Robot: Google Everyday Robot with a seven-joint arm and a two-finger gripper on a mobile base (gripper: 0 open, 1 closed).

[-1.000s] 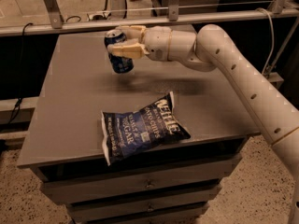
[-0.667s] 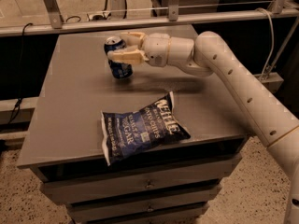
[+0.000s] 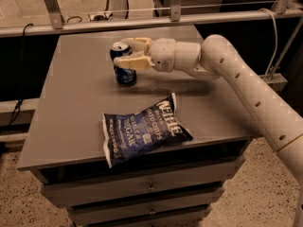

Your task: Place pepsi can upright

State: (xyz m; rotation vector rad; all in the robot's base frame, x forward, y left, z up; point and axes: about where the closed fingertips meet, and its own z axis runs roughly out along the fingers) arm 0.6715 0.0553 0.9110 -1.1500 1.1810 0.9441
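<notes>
Dark-blue metal with silver rims: the small cylindrical pepsi can [image 3: 127, 74] is standing on its base on the flat grey bench [image 3: 71, 93], silver top facing up, and it looks upright or very close to it. Take the large flat blue crinkled chip bag [image 3: 144, 134] lying near the bench's front edge as the marker: the can sits beyond that bag, a little to its left and apart from it, with bare bench top between the two. And the cream-white two-finger hand [image 3: 120, 52] is right there on the can, also beyond the bag. One finger crosses the can's near side at mid-height, the other reaches round behind its top rim, and the hand is opening to release the can. The thick white jointed arm [image 3: 246, 84] runs off to the right of the bag and comes down past the bench's right corner. Beneath the bag, the bench front shows a stack of grey drawers [image 3: 147, 187], and well beyond the bag a pale metal rail [image 3: 142, 21] runs across the back.
</notes>
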